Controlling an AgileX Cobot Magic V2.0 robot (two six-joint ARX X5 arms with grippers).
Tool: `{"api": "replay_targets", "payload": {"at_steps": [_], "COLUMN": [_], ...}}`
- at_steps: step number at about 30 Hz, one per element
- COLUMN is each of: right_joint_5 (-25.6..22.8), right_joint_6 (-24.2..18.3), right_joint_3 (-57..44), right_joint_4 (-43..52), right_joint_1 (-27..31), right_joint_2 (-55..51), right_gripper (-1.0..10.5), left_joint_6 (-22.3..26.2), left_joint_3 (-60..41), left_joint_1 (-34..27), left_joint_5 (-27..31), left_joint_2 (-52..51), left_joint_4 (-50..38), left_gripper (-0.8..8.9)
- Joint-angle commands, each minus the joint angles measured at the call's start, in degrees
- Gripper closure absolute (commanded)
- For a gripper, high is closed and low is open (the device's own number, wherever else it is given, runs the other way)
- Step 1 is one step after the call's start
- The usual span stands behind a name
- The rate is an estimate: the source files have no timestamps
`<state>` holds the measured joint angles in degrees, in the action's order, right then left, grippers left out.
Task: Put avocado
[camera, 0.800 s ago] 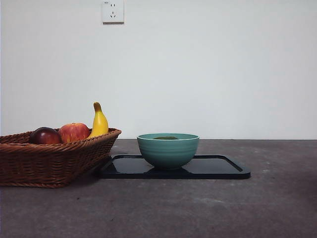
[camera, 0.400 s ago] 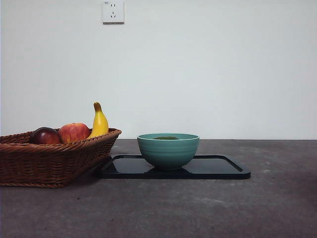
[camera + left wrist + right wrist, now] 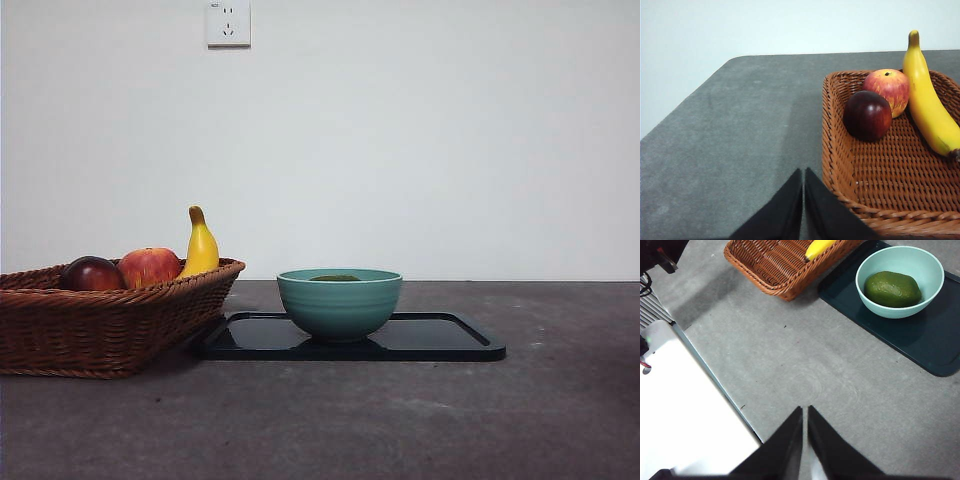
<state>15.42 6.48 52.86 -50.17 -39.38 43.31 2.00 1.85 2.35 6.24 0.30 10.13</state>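
Both tools sit pressed closed and empty: left tool [image 3: 803,200] beside the wicker basket [image 3: 840,165], right tool [image 3: 805,435] above bare worktop [image 3: 840,380]. Avocado [image 3: 892,289] lies inside the teal bowl [image 3: 875,304], on the black tray [image 3: 920,340] beside the basket.

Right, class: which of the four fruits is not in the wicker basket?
The avocado: dull green, it lies alone in the teal bowl on the dark tray; banana, apple and dark red fruit share the basket.
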Motion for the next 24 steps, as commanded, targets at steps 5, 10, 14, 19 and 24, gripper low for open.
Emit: {"api": "replay_targets", "payload": {"at_steps": [5, 10, 14, 19, 24], "right_joint_5": [0.2, 0.2, 0.0, -0.2, -1.0], "right_joint_6": [0.6, 0.6, 0.4, -0.3, -4.0], "right_joint_3": [0.4, 0.4, 0.4, 0.4, 0.3], "right_joint_4": [0.7, 0.7, 0.7, 0.6, 6.1], "right_joint_1": [-0.6, -0.6, -0.6, 4.0, 16.9], "right_joint_2": [0.4, 0.4, 0.3, -3.1, -9.4], "right_gripper": [9.4, 9.4, 9.4, 9.4, 9.4], "left_joint_6": [-0.5, -0.5, -0.4, -0.4, -0.4], "left_joint_3": [-1.2, -1.2, -1.2, -1.2, -1.2], "left_joint_1": [-0.1, -0.1, -0.1, -0.1, -0.1], "left_joint_5": [0.2, 0.2, 0.2, 0.2, 0.2], "left_joint_2": [-0.1, -0.1, -0.1, -0.1, -0.1], "left_joint_4": [0.5, 0.5, 0.5, 0.5, 0.5], "left_gripper": [8.07, 8.07, 8.07, 8.07, 8.07]}}
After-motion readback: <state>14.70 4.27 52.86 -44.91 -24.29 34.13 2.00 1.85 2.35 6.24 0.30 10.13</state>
